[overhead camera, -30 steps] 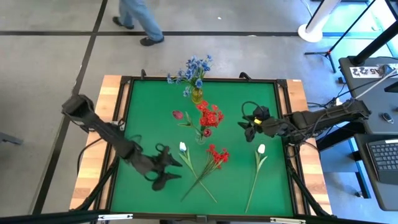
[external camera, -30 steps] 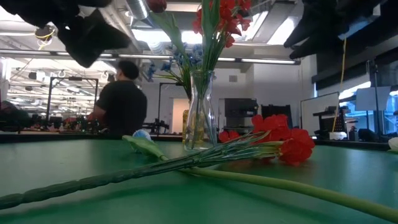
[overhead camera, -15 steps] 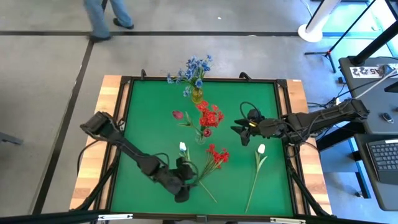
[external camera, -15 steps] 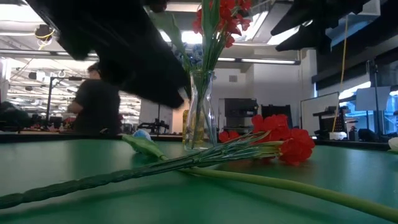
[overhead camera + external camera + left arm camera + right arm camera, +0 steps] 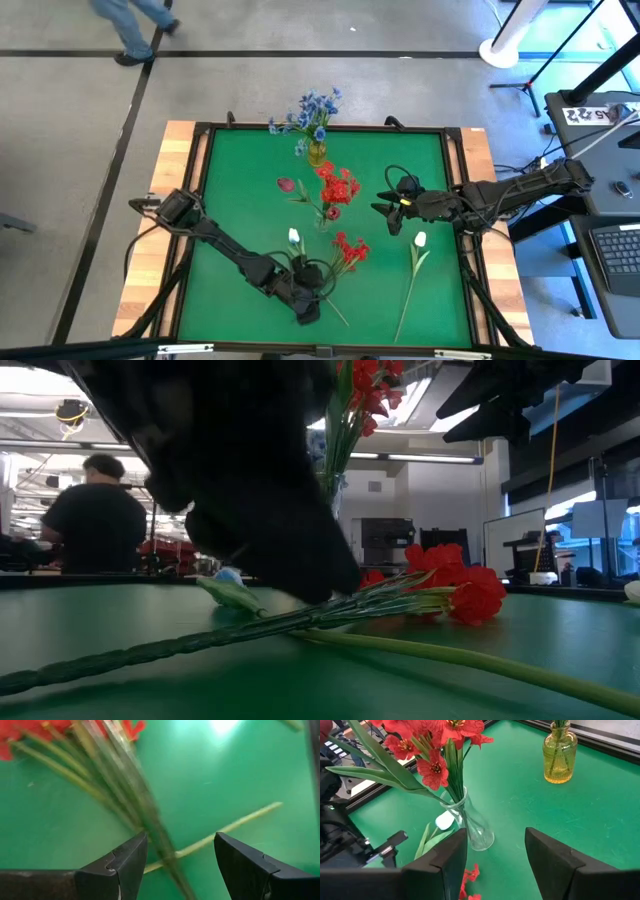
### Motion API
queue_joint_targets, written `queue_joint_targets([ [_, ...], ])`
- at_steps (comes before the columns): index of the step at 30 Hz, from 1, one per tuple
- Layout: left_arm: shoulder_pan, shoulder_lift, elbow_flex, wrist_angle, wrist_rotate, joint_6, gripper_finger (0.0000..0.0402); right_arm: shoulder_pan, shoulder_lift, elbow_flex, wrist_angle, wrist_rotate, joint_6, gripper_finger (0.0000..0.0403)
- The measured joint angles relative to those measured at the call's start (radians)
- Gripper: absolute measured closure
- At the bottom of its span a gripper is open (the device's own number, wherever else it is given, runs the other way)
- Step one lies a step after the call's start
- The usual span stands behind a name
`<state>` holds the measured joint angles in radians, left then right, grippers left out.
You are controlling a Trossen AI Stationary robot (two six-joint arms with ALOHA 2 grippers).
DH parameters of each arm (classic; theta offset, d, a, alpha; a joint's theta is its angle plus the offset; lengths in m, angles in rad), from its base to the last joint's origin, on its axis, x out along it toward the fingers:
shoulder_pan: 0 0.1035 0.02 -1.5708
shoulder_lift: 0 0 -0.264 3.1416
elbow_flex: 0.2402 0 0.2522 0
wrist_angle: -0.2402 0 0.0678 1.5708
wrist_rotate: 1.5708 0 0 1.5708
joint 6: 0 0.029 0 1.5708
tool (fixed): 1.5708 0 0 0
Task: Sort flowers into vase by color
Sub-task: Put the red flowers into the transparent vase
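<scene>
While stretched low, left gripper (image 5: 177,852) straddles red flower stems (image 5: 131,805), jaws apart.

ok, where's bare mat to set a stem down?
Free: left strip beside the mat edge, and the far right corner past the right gripper. Crowded: middle, around the clear vase, loose red flowers and left gripper.

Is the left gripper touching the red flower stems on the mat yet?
Cannot tell. In the left wrist view the left gripper is open, straddling the blurred red flower stems; one finger overlaps them, but no contact or gap shows plainly.
</scene>
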<state>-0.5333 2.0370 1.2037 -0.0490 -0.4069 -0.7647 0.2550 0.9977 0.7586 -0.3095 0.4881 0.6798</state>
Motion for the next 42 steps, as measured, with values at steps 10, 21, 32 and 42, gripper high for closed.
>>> queue_joint_targets([
  [10,0.045,0.002,0.02,-0.159,-0.033,-0.048,0.0177,0.0,0.0,0.0,0.002,0.001,-0.004,0.0206],
  [21,0.049,0.002,0.019,-0.177,-0.001,-0.043,0.0202,0.0,0.0,0.0,0.001,0.017,-0.008,0.0206],
  [32,0.05,-0.004,0.022,-0.288,0.015,-0.072,0.0324,0.0,0.0,0.0,0.0,0.016,-0.009,0.0206],
  [42,0.041,0.001,0.114,-0.38,0.037,-0.016,0.039,0.0,0.0,0.0,-0.004,0.016,-0.009,0.0206],
])
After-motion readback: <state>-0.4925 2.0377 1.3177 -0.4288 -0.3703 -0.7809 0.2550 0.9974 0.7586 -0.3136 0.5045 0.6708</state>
